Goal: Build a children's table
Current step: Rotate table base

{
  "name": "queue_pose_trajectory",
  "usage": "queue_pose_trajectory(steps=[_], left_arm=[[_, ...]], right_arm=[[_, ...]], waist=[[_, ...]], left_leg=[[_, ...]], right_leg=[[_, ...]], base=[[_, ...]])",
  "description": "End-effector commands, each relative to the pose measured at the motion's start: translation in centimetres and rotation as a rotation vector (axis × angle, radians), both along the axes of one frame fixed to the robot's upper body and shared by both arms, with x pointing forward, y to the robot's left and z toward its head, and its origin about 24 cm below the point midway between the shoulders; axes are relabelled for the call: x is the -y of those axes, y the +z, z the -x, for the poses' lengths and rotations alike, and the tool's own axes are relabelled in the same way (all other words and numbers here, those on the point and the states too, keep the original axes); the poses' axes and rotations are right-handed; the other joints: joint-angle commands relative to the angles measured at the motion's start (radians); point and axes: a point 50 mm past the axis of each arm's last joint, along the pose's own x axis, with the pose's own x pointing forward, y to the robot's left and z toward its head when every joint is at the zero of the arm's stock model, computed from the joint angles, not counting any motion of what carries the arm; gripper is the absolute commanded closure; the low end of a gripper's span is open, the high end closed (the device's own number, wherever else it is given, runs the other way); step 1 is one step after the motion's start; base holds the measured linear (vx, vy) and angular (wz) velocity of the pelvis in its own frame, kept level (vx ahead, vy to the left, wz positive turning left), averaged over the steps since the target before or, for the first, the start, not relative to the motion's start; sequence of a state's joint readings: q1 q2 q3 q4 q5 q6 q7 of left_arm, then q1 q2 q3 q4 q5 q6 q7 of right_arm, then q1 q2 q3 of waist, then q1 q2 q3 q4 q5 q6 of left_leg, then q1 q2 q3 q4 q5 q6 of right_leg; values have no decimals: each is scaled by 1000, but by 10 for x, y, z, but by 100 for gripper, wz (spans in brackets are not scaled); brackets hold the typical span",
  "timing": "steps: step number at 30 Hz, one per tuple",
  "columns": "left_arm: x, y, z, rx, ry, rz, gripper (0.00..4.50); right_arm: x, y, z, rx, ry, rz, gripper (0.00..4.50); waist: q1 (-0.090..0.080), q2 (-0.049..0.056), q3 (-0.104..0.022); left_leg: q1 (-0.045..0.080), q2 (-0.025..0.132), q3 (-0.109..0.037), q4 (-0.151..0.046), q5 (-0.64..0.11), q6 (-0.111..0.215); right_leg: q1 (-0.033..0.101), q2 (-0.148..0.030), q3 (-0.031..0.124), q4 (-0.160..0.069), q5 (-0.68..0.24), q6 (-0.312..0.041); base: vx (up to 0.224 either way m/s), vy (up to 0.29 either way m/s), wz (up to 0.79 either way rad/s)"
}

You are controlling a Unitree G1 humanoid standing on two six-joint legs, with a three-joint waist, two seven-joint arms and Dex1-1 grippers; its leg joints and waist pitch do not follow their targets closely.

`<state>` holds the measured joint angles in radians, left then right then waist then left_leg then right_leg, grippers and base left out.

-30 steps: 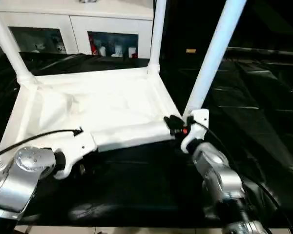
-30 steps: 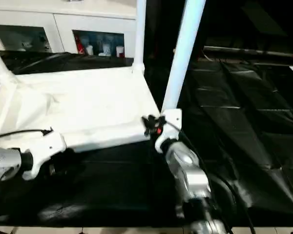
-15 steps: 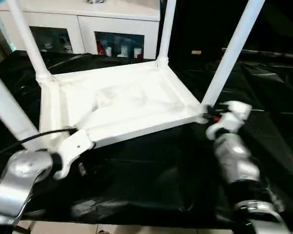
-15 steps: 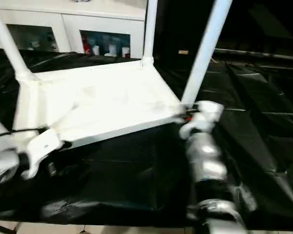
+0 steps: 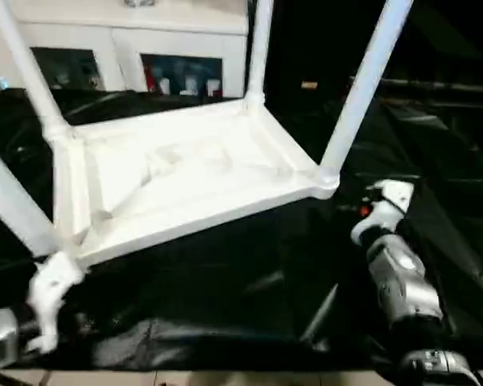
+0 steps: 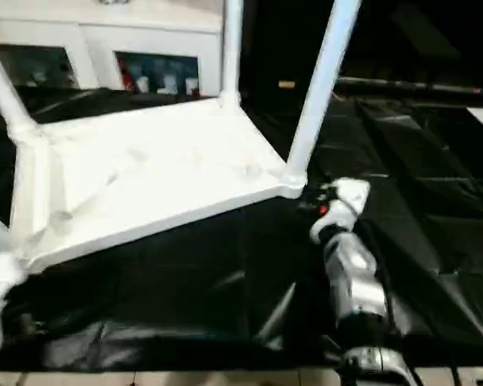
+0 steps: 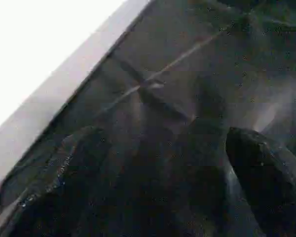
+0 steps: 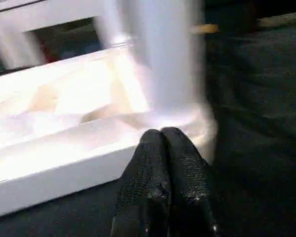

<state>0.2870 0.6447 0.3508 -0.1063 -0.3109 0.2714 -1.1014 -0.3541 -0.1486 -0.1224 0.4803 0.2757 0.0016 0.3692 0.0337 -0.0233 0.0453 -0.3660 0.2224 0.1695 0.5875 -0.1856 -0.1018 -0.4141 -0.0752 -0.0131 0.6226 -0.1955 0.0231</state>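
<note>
The white plastic rectangular children's table (image 5: 185, 173) lies upside down mid-frame, legs pointing up, long axis running left-right, left end effector (image 7: 163, 163) spread wide and empty, right end effector (image 8: 163, 143) closed on nothing.

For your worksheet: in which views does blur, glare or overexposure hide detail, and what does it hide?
Left wrist view: the tabletop burns out to plain white, and the dark fingers are soft. Right wrist view: the near leg is smeared, though the right gripper stays sharp. Left eye view: the black sheet shows glare streaks, and the left gripper is blurred.
</note>
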Motion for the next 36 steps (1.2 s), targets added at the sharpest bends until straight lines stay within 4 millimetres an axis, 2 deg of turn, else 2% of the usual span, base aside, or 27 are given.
queue_pose_trajectory(steps=[1, 2, 3, 5, 6, 7, 8, 9, 12, 14, 15, 16, 17, 18, 19, 20, 21, 25, 28, 29, 31, 33, 34, 36], left_arm=[[-19, 6, 6, 37, 53, -2, 2], [-19, 6, 6, 37, 53, -2, 2], [-48, 14, 17, 59, 143, -4, 2], [-61, 17, 21, 64, 187, -8, 2], [-68, 19, 24, 70, 212, -13, 2], [-73, 20, 26, 76, 227, -23, 2], [-77, 21, 27, 75, 237, -33, 2], [-84, 25, 29, 80, 253, -52, 2], [-90, 30, 29, 99, 267, -58, 2], [-92, 34, 26, 125, 277, -56, 2], [-90, 49, 12, 227, 277, -15, 2], [-87, 55, 5, 273, 267, 9, 2], [-87, 57, 3, 286, 264, 16, 2], [-82, 66, -6, 339, 247, 55, 2], [-75, 74, -15, 381, 213, 97, 2], [-72, 77, -18, 395, 200, 113, 2], [-66, 83, -24, 422, 163, 155, 2], [-60, 86, -30, 433, 127, 188, 2], [-45, 88, -39, 430, 54, 245, 2], [-29, 86, -46, 414, -13, 278, 2], [-20, 85, -49, 406, -44, 291, 2], [18, 86, -61, 383, -177, 347, 2], [18, 86, -61, 383, -177, 347, 2], [36, 88, -65, 374, -246, 374, 2]], right_arm=[[-4, 1, 4, -2, 80, 38, 450], [-4, 1, 4, -2, 80, 38, 450], [-10, -5, 10, -10, 150, 89, 450], [-10, -6, 11, -14, 154, 100, 450], [-11, -7, 11, -15, 154, 102, 450], [-11, -7, 11, -18, 157, 104, 450], [-11, -7, 11, -18, 161, 110, 450], [-12, -6, 12, -20, 172, 118, 450], [-13, -6, 12, -23, 178, 122, 450], [-13, -6, 12, -25, 180, 124, 450], [-15, -9, 12, -43, 198, 146, 450], [-16, -10, 12, -52, 208, 159, 450], [-16, -11, 12, -55, 211, 163, 450], [-18, -13, 12, -68, 219, 190, 450], [-19, -16, 12, -86, 221, 212, 450], [-19, -17, 11, -93, 220, 219, 450], [-19, -19, 10, -108, 212, 240, 450], [-19, -20, 9, -119, 199, 251, 450], [-21, -23, 7, -143, 196, 266, 450], [-23, -27, 5, -167, 192, 287, 450], [-24, -28, 3, -176, 188, 296, 450], [-28, -28, -5, -187, 176, 307, 450], [-28, -28, -5, -187, 176, 307, 450], [-31, -26, -9, -184, 172, 299, 450]], waist=[[0, 21, -47], [0, 21, -47], [-1, 26, -44], [-2, 25, -45], [-2, 27, -43], [0, 33, -43], [-2, 30, -43], [0, 32, -44], [0, 32, -46], [1, 33, -44], [0, 29, -44], [7, 35, -47], [8, 35, -46], [9, 30, -42], [9, 30, -42], [10, 29, -44], [9, 29, -45], [4, 26, -51], [1, 28, -52], [1, 26, -52], [5, 25, -50], [5, 26, -53], [8, 27, -53], [17, 25, -54]], left_leg=[[9, -9, 11, -79, -335, 5], [9, -9, 11, -79, -335, 5], [12, -10, 11, -81, -359, 2], [13, -11, 10, -82, -378, -1], [17, -5, 8, -85, -393, -3], [19, -5, 8, -85, -399, -4], [19, -5, 9, -84, -402, -3], [19, -5, 9, -85, -396, -2], [19, -4, 8, -85, -367, -1], [22, -3, 10, -86, -379, -3], [22, -2, 9, -87, -386, -5], [30, -3, 10, -85, -385, -12], [31, -4, 12, -85, -387, -14], [22, -6, 9, -88, -388, -23], [22, -6, 9, -88, -388, -23], [30, -5, 9, -86, -399, -31], [26, -7, 9, -86, -386, -33], [22, -10, 12, -81, -333, -30], [24, -9, 14, -79, -312, -26], [25, -8, 14, -79, -310, -27], [27, -7, 16, -78, -320, -30], [28, -5, 15, -79, -312, -35], [30, -6, 16, -77, -314, -38], [29, -7, 18, -76, -309, -40]], right_leg=[[34, -14, 17, -83, -230, -167], [34, -14, 17, -83, -230, -167], [29, -12, 16, -85, -237, -174], [28, -13, 17, -85, -252, -174], [25, -15, 17, -85, -255, -180], [23, -15, 18, -85, -255, -183], [23, -14, 18, -85, -252, -185], [25, -15, 18, -84, -239, -189], [29, -17, 19, -78, -190, -198], [27, -16, 18, -79, -192, -206], [29, -18, 17, -79, -199, -206], [25, -17, 17, -79, -196, -212], [23, -16, 17, -79, -190, -215], [33, -19, 15, -75, -202, -212], [33, -19, 15, -75, -202, -212], [31, -21, 16, -76, -222, -211], [36, -22, 17, -75, -213, -212], [41, -20, 17, -70, -165, -216], [42, -19, 16, -67, -132, -226], [42, -18, 15, -66, -129, -233], [40, -19, 15, -68, -144, -235], [41, -21, 16, -65, -144, -232], [39, -20, 15, -65, -143, -233], [40, -19, 15, -63, -139, -227]], base=[[0, 0, 0], [0, 0, 0], [0, 0, 0], [0, 0, 0], [0, 0, 0], [0, 0, 0], [0, 0, 0], [0, 0, 0], [0, 0, 0], [0, 0, 0], [0, 0, 0], [0, 0, 0], [0, 0, 0], [0, 0, 0], [0, 0, 0], [0, 0, 0], [0, 0, 0], [0, 0, 0], [0, 0, 0], [0, 0, 0], [0, 0, 0], [0, 0, 0], [0, 0, 0], [0, 0, 0]])
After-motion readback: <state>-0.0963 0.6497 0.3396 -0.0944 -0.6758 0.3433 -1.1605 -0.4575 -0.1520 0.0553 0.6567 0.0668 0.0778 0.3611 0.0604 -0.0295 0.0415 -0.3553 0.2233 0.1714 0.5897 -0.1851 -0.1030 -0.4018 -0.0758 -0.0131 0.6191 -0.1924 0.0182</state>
